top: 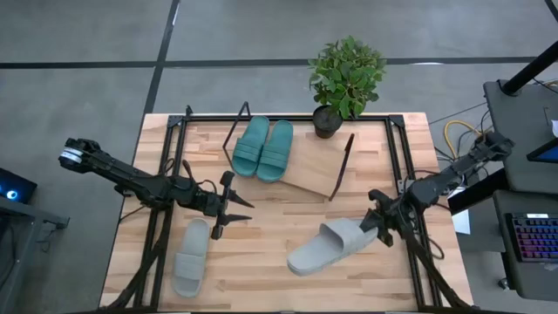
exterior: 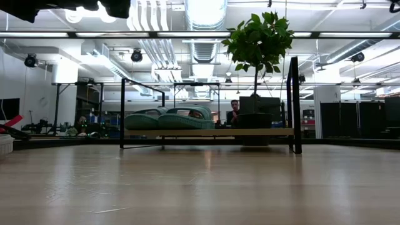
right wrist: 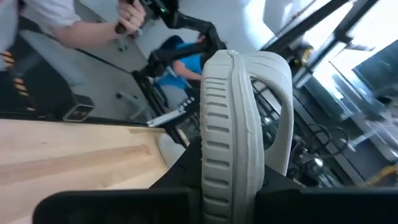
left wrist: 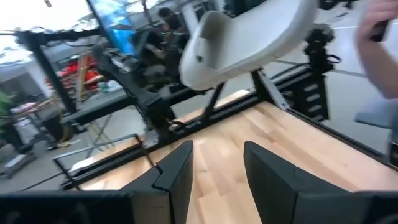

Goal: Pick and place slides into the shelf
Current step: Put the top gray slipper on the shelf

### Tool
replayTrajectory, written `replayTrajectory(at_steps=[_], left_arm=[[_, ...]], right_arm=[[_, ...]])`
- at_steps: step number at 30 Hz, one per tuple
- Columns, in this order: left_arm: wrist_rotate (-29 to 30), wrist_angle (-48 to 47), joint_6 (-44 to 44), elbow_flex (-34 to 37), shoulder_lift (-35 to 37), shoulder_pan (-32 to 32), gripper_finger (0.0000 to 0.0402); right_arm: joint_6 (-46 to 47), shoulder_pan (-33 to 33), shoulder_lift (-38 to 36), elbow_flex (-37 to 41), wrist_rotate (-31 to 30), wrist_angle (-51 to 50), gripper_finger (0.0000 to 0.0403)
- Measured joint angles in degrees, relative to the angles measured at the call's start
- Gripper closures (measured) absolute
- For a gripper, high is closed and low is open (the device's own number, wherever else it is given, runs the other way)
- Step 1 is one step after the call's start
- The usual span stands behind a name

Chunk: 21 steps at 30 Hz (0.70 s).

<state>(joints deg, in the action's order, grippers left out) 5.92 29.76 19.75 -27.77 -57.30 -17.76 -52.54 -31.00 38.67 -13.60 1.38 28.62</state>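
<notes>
Two teal slides (top: 262,149) lie side by side on the left part of the slanted shelf (top: 316,173); the low view shows the same pair of teal slides (exterior: 167,119) on the shelf's board (exterior: 206,132). A grey slide (top: 192,256) lies flat on the table near the front left. My left gripper (top: 234,206) hovers open just beyond it, holding nothing. My right gripper (top: 380,228) is shut on a second grey slide (top: 330,248), which also shows raised in the left wrist view as the grey slide (left wrist: 249,38). My right gripper pinches the grey slide's strap end (right wrist: 231,163) between its two fingers, one on each side. The fingers come level from the table's right and lie along the slide. The slide is lifted clear of the table, sole down, its free end (top: 301,260) pointing toward the table's near left.
A potted plant (top: 345,77) stands at the far edge beside the shelf's right end. Black frame rails (top: 397,166) run along the table's sides. A person's hand (right wrist: 129,17) shows beyond the table. Bare wood (top: 261,262) lies between the two grey slides.
</notes>
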Motion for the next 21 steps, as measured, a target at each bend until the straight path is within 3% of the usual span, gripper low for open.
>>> replayTrajectory(at_steps=[5,9,15,17,21], left_arm=[[-2.92,4.36,-1.32,-0.01,-2.50,-0.02,0.0274],[-2.89,7.21,-0.03,-0.83,-5.73,-0.02,0.0274],[-1.68,7.17,9.57,-4.21,-11.93,-1.95,0.0274],[2.83,7.24,12.30,-6.17,-14.41,-3.73,0.0274],[20.16,7.31,20.07,-11.09,-20.22,-8.20,0.0274]], right_arm=[[1.10,6.75,-1.93,0.48,7.47,-4.55,0.0379],[0.02,8.39,-2.10,0.43,7.90,-6.13,0.0379],[-1.50,8.40,-2.50,0.46,5.42,-5.90,0.0379],[-1.49,8.46,-2.70,0.49,1.70,-6.29,0.0379],[-2.56,8.48,-2.97,1.03,-2.34,-6.23,0.0380]])
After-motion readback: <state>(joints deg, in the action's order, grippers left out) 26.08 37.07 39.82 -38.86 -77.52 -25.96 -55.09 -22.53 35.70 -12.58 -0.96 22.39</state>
